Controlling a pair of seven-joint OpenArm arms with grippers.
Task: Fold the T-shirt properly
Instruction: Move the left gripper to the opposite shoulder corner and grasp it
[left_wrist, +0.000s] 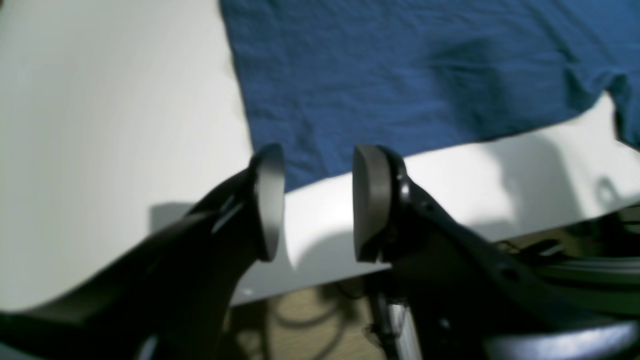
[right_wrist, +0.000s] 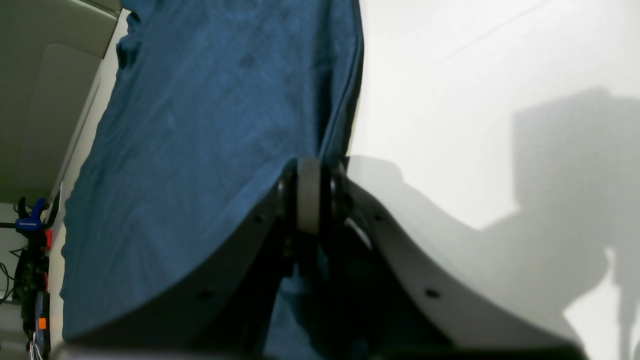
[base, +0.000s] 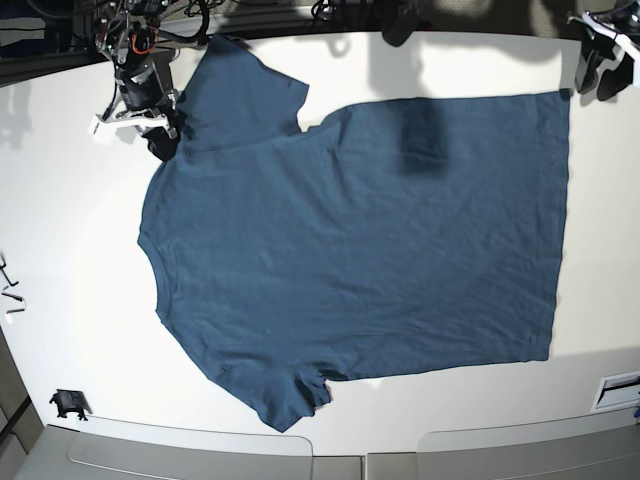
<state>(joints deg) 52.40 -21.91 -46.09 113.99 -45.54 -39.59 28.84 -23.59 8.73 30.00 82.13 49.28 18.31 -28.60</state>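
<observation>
No readable writing shows; the right hand (right_wrist: 310, 200) pinches the T-shirt (base: 360, 250), the left hand (left_wrist: 317, 200) gapes.

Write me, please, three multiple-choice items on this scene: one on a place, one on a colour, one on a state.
1. Where does the T-shirt lie?
A. spread flat on the white table
B. hanging off a rack
C. bundled in a basket

2. What colour is the T-shirt?
A. red
B. dark teal-blue
C. yellow

3. How do the jaws of the right gripper stand?
A. wide open above bare table
B. out of sight
C. shut on the T-shirt's edge

Answers:
1 A, the base view shows it laid out across the table.
2 B, every view shows the same blue cloth.
3 C, the right wrist view shows cloth pinched between closed pads.
</observation>
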